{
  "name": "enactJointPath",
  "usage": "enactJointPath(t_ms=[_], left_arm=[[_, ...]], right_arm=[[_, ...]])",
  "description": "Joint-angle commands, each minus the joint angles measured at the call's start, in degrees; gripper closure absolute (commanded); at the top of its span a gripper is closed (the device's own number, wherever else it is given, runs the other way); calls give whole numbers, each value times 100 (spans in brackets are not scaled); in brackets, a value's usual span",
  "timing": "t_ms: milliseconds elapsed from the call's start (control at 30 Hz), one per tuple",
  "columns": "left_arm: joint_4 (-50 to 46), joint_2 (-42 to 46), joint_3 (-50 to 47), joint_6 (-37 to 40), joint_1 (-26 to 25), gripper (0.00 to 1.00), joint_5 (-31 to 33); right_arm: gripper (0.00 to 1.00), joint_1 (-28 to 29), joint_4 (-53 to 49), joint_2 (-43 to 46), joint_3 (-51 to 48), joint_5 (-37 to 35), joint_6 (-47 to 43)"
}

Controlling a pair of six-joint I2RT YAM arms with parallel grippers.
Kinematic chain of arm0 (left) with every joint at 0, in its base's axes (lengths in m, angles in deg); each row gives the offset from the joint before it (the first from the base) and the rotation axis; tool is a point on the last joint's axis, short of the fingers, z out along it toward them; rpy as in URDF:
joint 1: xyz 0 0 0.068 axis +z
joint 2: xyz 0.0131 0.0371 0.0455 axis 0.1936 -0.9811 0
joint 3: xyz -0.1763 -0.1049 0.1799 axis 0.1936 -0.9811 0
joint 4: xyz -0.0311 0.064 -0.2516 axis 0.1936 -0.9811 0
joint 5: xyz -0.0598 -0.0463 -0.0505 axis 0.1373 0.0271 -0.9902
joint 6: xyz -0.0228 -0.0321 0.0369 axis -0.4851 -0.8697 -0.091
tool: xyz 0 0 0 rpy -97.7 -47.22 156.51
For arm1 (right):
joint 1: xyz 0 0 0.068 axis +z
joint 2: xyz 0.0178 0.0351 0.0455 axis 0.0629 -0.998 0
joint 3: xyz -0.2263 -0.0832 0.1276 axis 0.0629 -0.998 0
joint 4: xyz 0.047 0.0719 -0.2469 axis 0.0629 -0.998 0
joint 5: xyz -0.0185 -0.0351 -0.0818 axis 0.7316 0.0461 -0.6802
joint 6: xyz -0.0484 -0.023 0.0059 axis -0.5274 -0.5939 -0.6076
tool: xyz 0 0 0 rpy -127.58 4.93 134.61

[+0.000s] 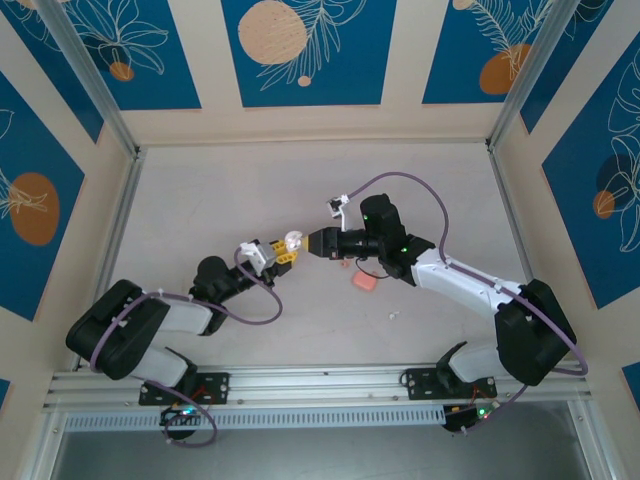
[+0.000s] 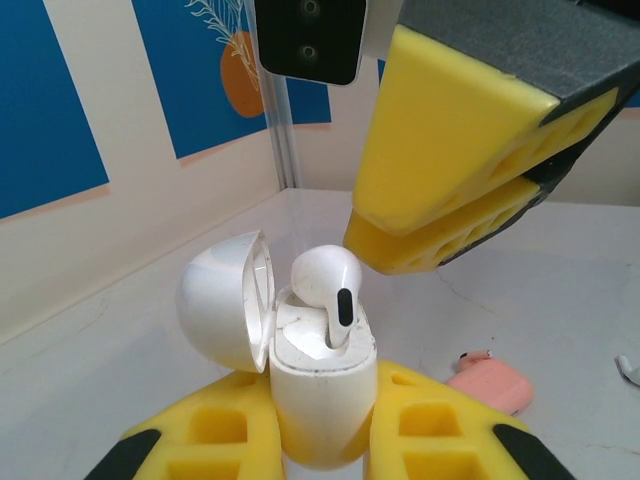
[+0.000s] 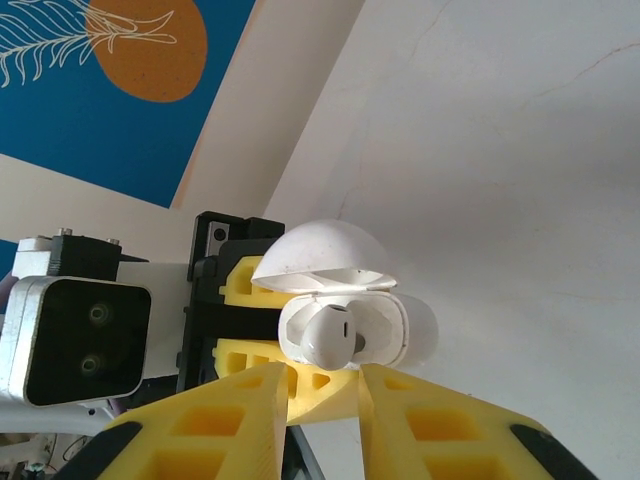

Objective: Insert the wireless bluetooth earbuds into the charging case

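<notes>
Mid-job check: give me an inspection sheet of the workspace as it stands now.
Surface: pale matte table, no spills seen.
Job's things: white glossy plastic charging case, lid open; white earbud in it, seemingly not fully seated.
Clutter: salmon-pink rounded piece and tiny white piece on the table; the white one too small to identify.
Grippers: left gripper shut on the case; right gripper close to the earbud, jaws slightly apart, empty.
Cables: purple cables loop along both arms, clear of the case.
Surroundings: cream walls with blue leaf-print panels; aluminium rail at near edge.
</notes>
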Motion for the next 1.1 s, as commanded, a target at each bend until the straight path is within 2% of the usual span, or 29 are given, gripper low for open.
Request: enactJointPath(t_ms=[0,1067], left_arm=[[293,120,75,18,-81,86,-166],[293,164,19,10,-78,86,-229]], right_arm=[[75,-34,62,-67,167,138,6],[82,-1,126,-240,361,276,-48]])
